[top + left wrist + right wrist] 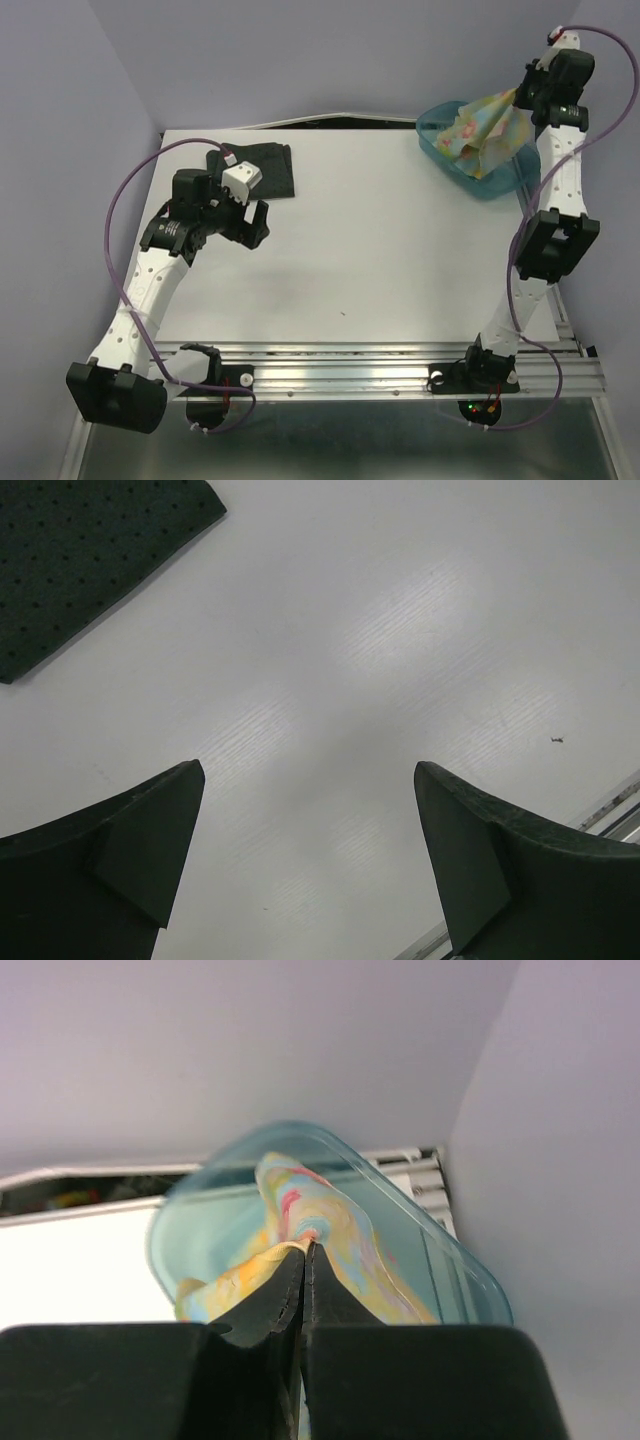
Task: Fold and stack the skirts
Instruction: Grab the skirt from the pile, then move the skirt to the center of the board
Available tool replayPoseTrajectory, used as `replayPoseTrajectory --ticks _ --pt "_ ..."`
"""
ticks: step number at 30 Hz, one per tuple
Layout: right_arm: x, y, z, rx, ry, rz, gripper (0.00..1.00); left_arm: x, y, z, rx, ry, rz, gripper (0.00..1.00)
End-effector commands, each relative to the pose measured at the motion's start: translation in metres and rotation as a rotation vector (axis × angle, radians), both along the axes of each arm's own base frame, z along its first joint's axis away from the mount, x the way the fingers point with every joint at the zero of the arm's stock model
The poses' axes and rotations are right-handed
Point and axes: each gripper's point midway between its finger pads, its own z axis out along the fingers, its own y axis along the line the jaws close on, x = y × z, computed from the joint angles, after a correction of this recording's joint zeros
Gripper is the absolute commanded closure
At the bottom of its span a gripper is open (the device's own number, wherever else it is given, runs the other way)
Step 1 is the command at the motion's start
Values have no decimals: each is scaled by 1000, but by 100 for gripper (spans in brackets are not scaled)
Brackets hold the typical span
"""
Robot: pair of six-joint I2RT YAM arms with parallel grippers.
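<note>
The dark charcoal skirt lies folded flat at the table's far left; its corner shows in the left wrist view. My left gripper is open and empty, just in front of that skirt, over bare table. My right gripper is shut on the pastel yellow floral skirt and holds it lifted above the teal bin at the far right. In the right wrist view the closed gripper pinches the floral cloth, which hangs down into the bin.
The white table ends at a metal rail near the arm bases. Lilac walls stand close behind and at both sides. A purple cable loops beside the left arm.
</note>
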Motion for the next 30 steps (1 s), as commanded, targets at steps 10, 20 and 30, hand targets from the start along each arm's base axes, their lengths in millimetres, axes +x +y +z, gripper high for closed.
replayPoseTrajectory --ticks 10,20,30 --pt "-96 88 240 92 -532 327 99 13 0 33 -77 -76 41 1" --pt "-178 149 287 198 -614 585 99 13 0 52 -106 -116 35 1" --pt "-218 199 218 407 -396 826 99 11 -5 62 -122 -133 -7 1"
